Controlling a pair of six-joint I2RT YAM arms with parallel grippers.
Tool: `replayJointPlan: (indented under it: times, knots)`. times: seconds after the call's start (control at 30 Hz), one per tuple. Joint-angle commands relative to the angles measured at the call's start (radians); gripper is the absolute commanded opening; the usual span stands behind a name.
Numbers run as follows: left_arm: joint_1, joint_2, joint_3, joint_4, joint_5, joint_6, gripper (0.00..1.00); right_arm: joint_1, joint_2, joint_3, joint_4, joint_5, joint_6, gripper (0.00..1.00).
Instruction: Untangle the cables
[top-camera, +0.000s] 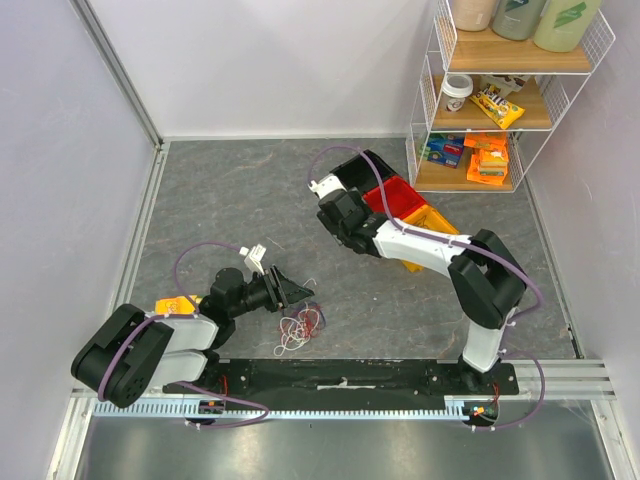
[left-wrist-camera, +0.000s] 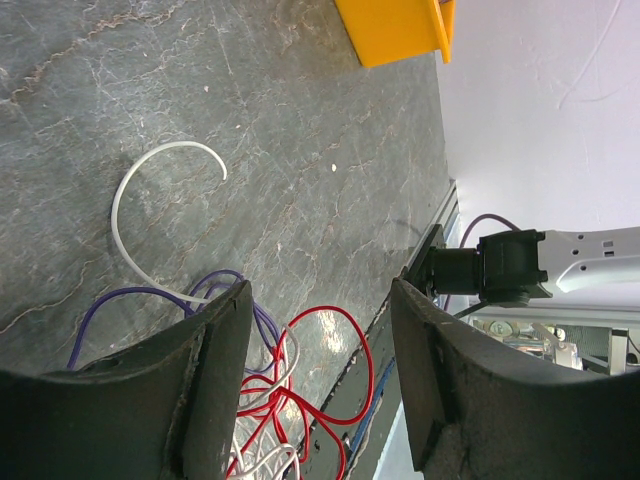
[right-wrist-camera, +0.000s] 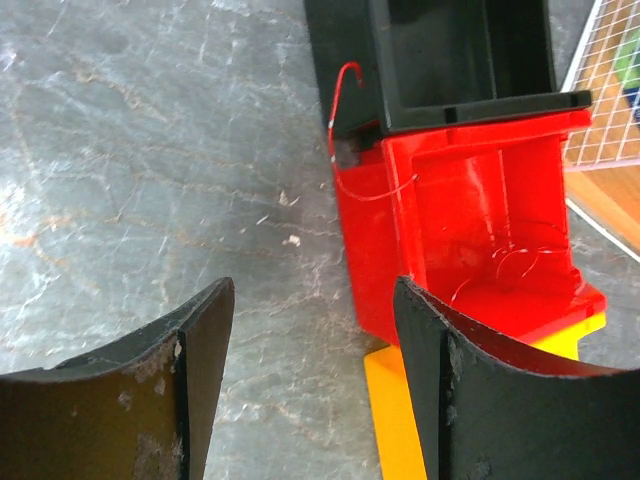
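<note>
On grey counter (top-camera: 230, 200): I log tangled thin white, red, purple cables (top-camera: 300, 325) | left end effector (left-wrist-camera: 320, 300) apart over them | right end effector (right-wrist-camera: 312, 300) apart

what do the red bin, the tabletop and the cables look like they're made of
Red bin: probably moulded plastic, glossy, uniform colour, crisp edges. Tabletop: grey stone-look with pale veins, matte; could be real slate or printed laminate. Cables: thin wires in smooth, flexible plastic-looking insulation, lying in loose loops.
</note>
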Motion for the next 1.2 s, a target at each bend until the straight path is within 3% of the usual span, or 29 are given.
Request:
replayJointPlan:
  times: [0.0,0.17,0.37,0.57,0.8,1.17]
  knots:
    - [-0.004,0.004,-0.009,0.060,0.002,0.023,0.64,-0.004,0.045,0.080,0.103,0.096,-0.068,0.72]
    - [-0.002,0.002,-0.008,0.058,-0.001,0.023,0.64,-0.002,0.135,0.167,0.123,0.165,-0.165,0.65]
    - [-0.002,0.014,-0.005,0.060,0.003,0.025,0.64,-0.004,0.224,0.242,0.122,0.226,-0.220,0.49]
    - [-0.002,0.017,-0.003,0.061,0.006,0.025,0.64,-0.004,0.269,0.274,0.123,0.259,-0.232,0.43]
    - [-0.002,0.017,-0.003,0.064,0.006,0.025,0.64,-0.002,0.315,0.325,0.122,0.281,-0.249,0.24]
    - [-0.002,0.021,-0.002,0.064,0.005,0.023,0.64,-0.005,0.338,0.348,0.120,0.282,-0.258,0.27]
